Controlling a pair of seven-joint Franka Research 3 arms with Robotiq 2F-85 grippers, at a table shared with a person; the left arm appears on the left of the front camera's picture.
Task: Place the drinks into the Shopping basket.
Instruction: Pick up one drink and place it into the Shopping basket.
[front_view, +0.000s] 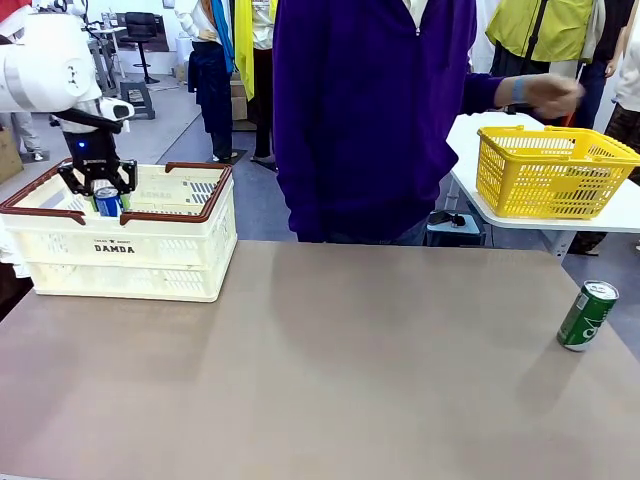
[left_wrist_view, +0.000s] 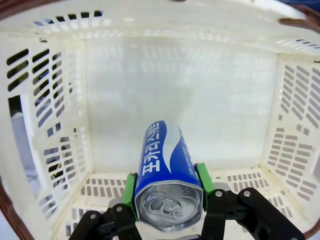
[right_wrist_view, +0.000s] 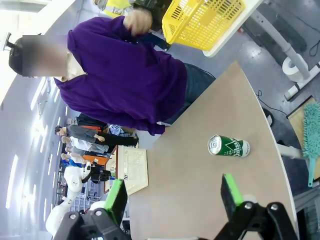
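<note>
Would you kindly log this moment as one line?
left gripper: shut on blue can, inside Shopping basket | right gripper: open, empty | green can: on table

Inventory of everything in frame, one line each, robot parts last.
blue can: 1, blue with white lettering, clamped in the left gripper between the Shopping basket's walls
green can: 1, green, silver top, standing on the table at the robot's right, near the edge
Shopping basket: 1, cream-white, brown rim, far left of the table
yellow basket: 1, yellow, on a white side table
table: 1, grey-brown
person: 1, purple top, far side, hand above the yellow basket
left gripper: shut on the blue can
right gripper: open, above the table
</note>
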